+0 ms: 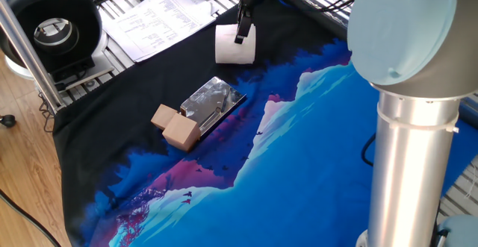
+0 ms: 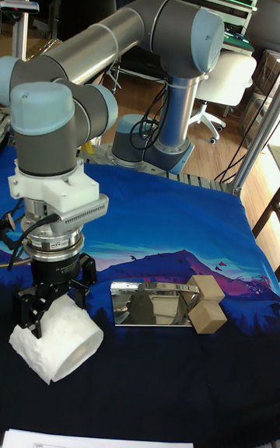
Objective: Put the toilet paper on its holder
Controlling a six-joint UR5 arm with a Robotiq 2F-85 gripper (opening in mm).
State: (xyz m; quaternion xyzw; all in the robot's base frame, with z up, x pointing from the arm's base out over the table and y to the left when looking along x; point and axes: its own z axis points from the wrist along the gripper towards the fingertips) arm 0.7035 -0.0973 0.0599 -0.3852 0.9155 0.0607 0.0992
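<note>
The toilet paper (image 1: 233,47) is a white roll lying on its side on the dark far part of the cloth; it also shows at the lower left of the tall view (image 2: 58,345). My gripper (image 1: 241,33) (image 2: 53,314) hangs straight down over the roll, open, its fingers low around the roll's upper end. One black finger (image 1: 242,30) crosses in front of the paper. The holder (image 1: 213,102) (image 2: 152,304), a shiny metal plate with two tan wooden cubes (image 1: 175,126) at one end, lies flat a short way nearer the camera, apart from the roll.
A black round spool (image 1: 52,24) stands at the far left beside printed paper sheets (image 1: 153,14). The arm's grey column (image 1: 418,135) fills the right foreground. The blue mountain-print cloth (image 1: 314,150) covers the table.
</note>
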